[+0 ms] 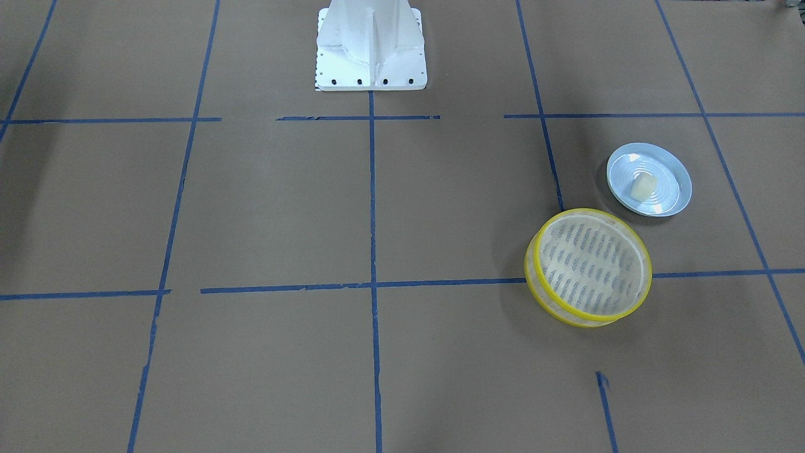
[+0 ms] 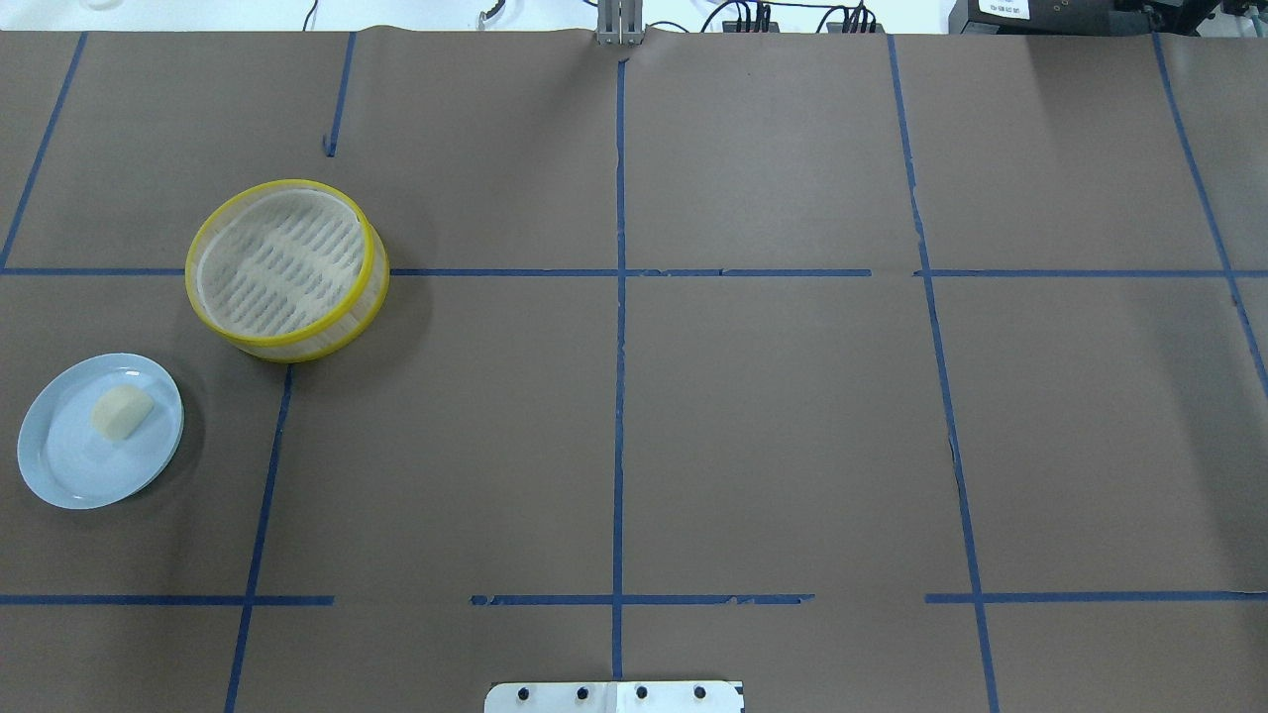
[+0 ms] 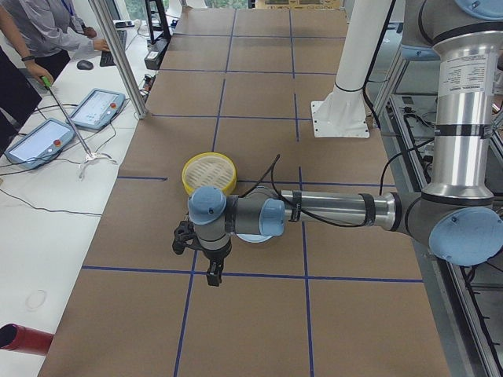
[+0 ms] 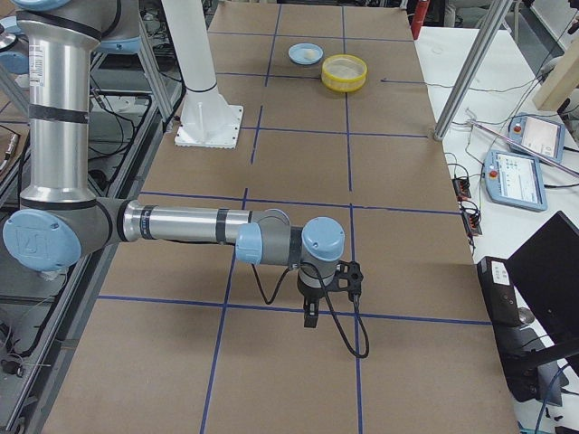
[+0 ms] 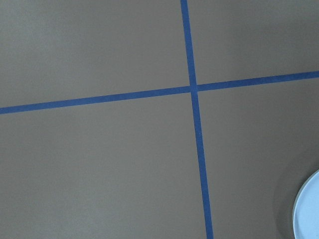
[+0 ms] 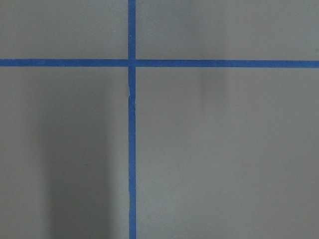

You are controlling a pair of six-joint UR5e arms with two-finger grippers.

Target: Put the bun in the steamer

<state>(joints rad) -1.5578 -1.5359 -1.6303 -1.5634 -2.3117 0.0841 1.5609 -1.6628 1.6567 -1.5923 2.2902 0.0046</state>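
The bun (image 1: 643,187) is a small cream-white lump lying on a pale blue plate (image 1: 676,170); in the overhead view the bun (image 2: 122,410) is at the table's left edge. The steamer (image 1: 591,267), a yellow-rimmed basket with nothing in it, stands right beside the plate (image 2: 59,465), farther from the robot (image 2: 285,267). My left gripper (image 3: 212,277) shows only in the exterior left view, hanging above the table near the plate; I cannot tell if it is open. My right gripper (image 4: 310,316) shows only in the exterior right view, far from the steamer (image 4: 345,72); whether it is open is unclear.
Brown paper with a blue tape grid covers the table. The white robot base (image 1: 371,47) stands at the middle of the robot's side. Tablets (image 3: 98,107) and operators (image 3: 39,31) are beyond the table's far side, behind a metal pole (image 3: 118,55). The plate's rim (image 5: 309,209) shows in the left wrist view.
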